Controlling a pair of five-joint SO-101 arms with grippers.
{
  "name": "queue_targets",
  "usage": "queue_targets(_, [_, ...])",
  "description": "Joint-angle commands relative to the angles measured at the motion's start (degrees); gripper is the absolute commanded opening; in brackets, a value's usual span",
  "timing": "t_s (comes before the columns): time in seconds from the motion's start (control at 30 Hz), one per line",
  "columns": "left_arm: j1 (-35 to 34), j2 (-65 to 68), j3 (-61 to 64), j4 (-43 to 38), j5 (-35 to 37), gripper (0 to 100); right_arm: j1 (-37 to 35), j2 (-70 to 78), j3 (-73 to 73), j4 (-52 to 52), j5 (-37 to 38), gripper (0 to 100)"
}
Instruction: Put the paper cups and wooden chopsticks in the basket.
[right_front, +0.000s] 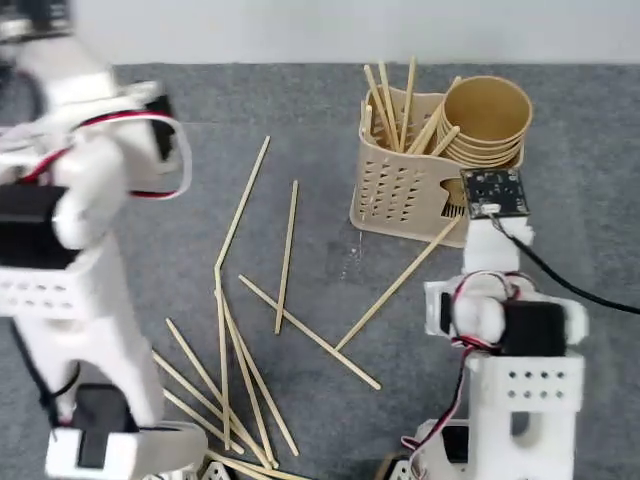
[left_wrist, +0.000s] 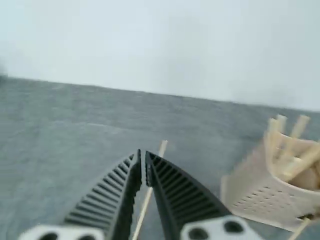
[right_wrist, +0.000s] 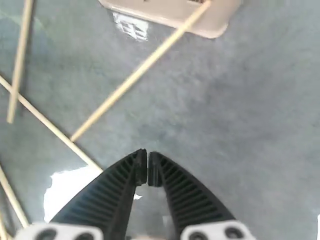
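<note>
Chopstick gathering is judged underway; with the left gripper (left_wrist: 142, 157) closed, the right gripper (right_wrist: 148, 160), closed and empty, must be opened for the chopstick (right_wrist: 140, 71) just ahead.

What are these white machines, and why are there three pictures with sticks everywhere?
These are two robot arms at a table, the left arm and the right arm. Each ends in a gripper, a pincer with two black fingers. One picture looks down from a camera above the table. The other two come from little cameras on the arms' wrists, so you see the left gripper and the right gripper close up. Both are shut. A chopstick shows through the left one's fingers; I cannot tell if it is gripped. On the grey mat lie many chopsticks. The basket already holds stacked cups and some chopsticks.
</note>
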Motion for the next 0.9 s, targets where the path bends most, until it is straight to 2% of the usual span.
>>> queue_targets(0.0, [-2.9, -4.4, 6.2, 0.97, -0.09, 1, -3.21, -0.4, 3.34, -4.79, -6.24, 17.6])
queue_targets(0.07, [-3.96, -5.54, 10.15, 0.97, -0.09, 1, -4.62, -0.31, 5.54, -7.16, -8.26, 22.9])
queue_targets(0.27, [-6.33, -8.35, 21.49, -3.69, -0.09, 1, -5.58, 6.46, 7.47, -14.73, -11.16, 18.7])
queue_targets(0.53, [-6.42, -15.3, 34.33, -10.46, -0.09, 1, -5.58, 20.26, 7.21, -25.8, -11.25, 18.4])
queue_targets(0.87, [-6.33, -25.93, 52.18, -20.66, -0.09, 1, -5.49, 28.79, 7.21, -34.07, -11.25, 18.4])
